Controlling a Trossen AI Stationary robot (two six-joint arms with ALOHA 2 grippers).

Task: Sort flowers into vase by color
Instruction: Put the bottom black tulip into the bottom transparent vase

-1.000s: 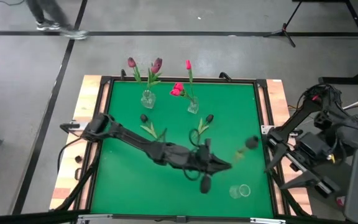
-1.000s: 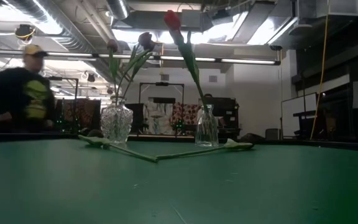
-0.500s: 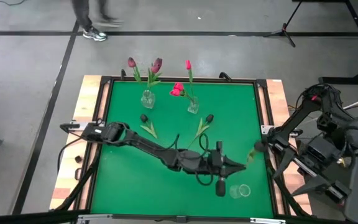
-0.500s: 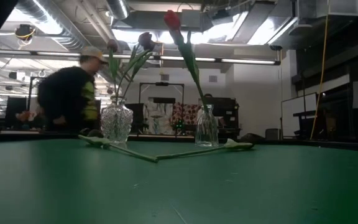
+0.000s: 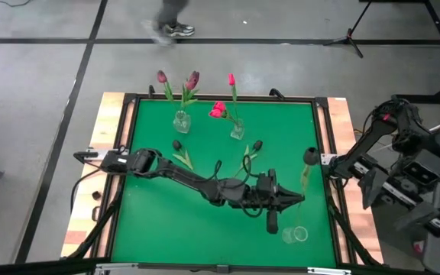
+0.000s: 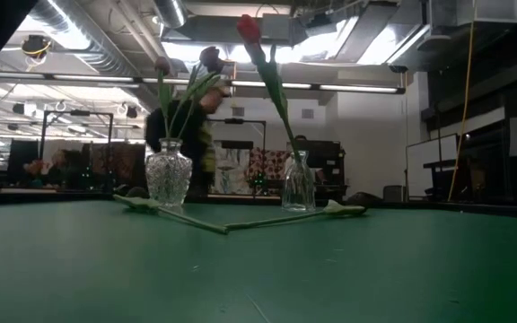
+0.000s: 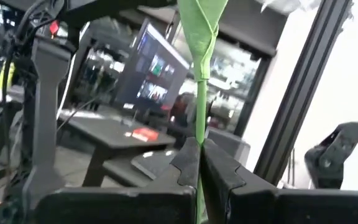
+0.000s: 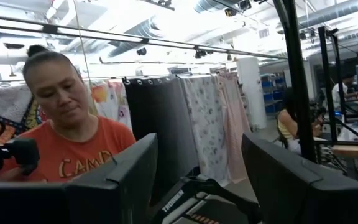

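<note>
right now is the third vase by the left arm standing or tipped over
Standing. In the high view the empty vase stands upright on the mat, mouth up, and the two vases with flowers stand upright.

The left arm lay slantwise across the middle of the surface, blocking passage there. Two vases stood at the far edge, loose flowers just before them. An empty vase occupied the near right corner.
</note>
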